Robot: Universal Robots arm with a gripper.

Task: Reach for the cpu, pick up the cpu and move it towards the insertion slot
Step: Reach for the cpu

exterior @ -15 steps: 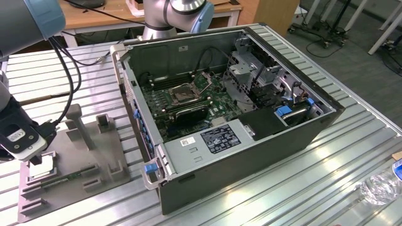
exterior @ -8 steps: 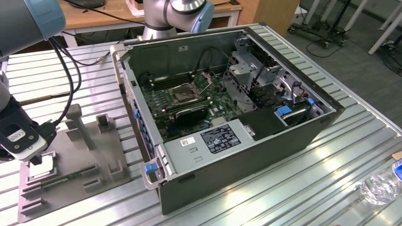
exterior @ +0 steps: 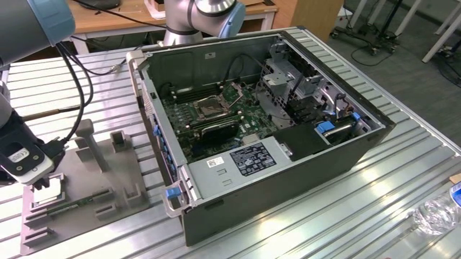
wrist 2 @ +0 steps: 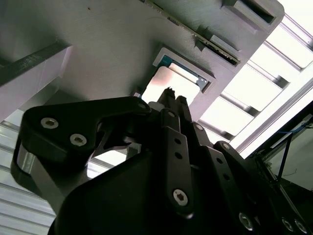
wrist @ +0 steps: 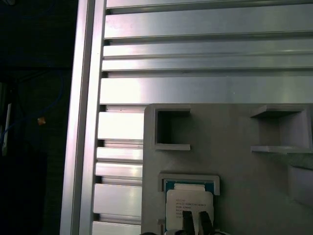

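The cpu (wrist: pixel 190 203) is a small silvery square lying flat in a recess of the grey fixture plate (exterior: pixel 86 186), and the second wrist view also shows the cpu (wrist 2: pixel 178 82). My gripper (exterior: pixel 38 186) hangs right over it at the exterior view's left. Its two dark fingertips (wrist: pixel 187 221) stand close together over the chip's near edge, and the gripper (wrist 2: pixel 171 96) looks shut with nothing between the fingers. The insertion slot (exterior: pixel 211 109) is the square metal-framed socket on the green motherboard inside the open computer case.
The open computer case (exterior: pixel 288 162) fills the middle of the slatted metal table (exterior: pixel 374 183). A green memory stick (exterior: pixel 72 206) lies on the fixture plate beside grey upright posts (exterior: pixel 86 143). Black cables (exterior: pixel 75 97) trail from the arm. A plastic bottle (exterior: pixel 435 213) lies at the exterior view's right.
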